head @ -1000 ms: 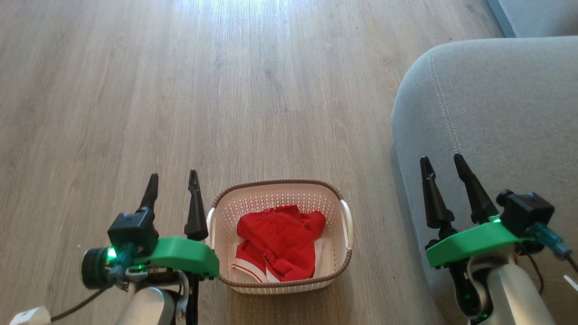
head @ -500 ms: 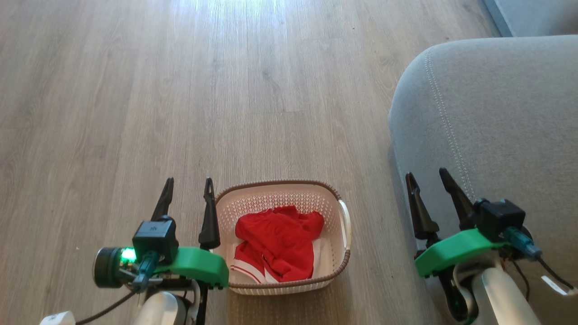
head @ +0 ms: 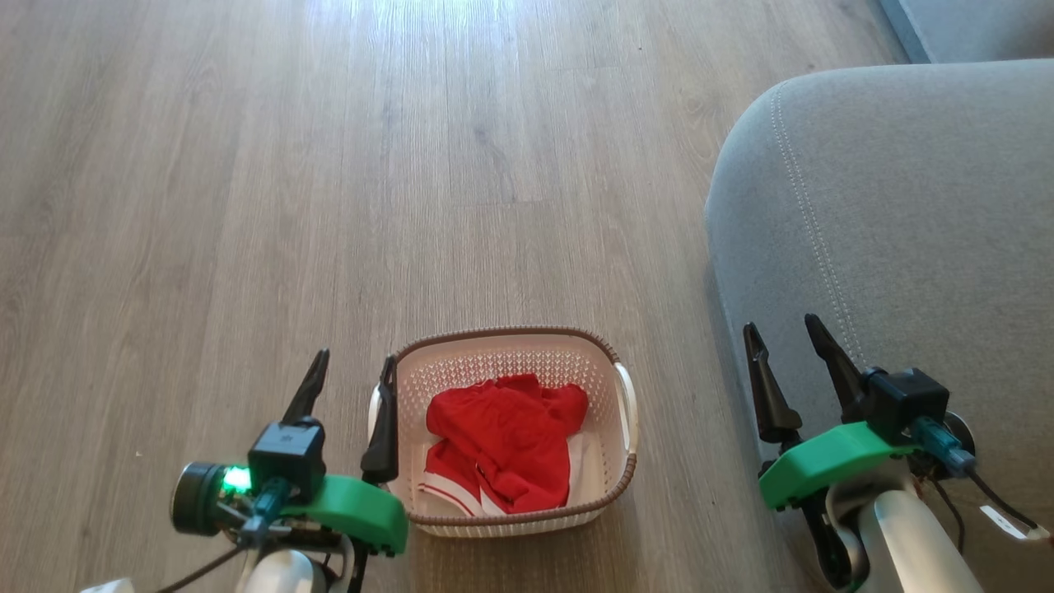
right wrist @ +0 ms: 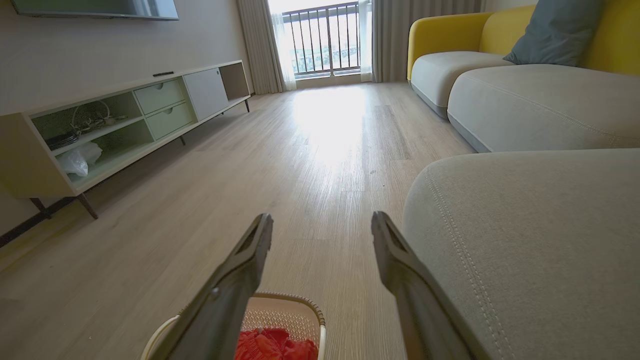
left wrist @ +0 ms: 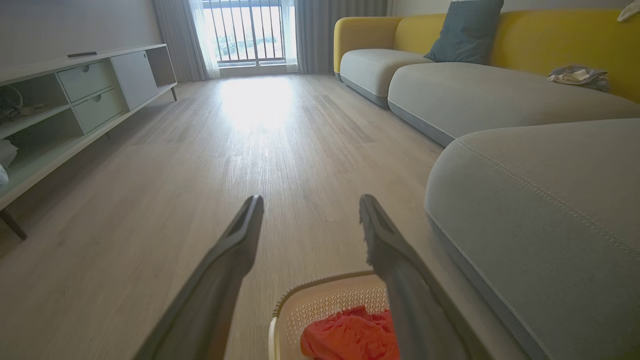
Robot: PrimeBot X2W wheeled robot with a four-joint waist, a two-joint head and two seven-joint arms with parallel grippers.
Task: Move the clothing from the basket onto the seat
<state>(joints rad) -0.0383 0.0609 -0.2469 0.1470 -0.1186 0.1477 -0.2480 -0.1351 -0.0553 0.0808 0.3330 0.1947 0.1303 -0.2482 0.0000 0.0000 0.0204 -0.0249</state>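
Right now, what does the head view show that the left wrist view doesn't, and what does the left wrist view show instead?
Head view: the right gripper, open, next to the seat, and the whole basket from above, with white stripes showing on the clothing. Left wrist view: a yellow sofa back, a blue-grey cushion, a barred window and a pale sideboard further into the room. Both: the open left gripper, the basket with red clothing in it, the grey seat and the wood floor.
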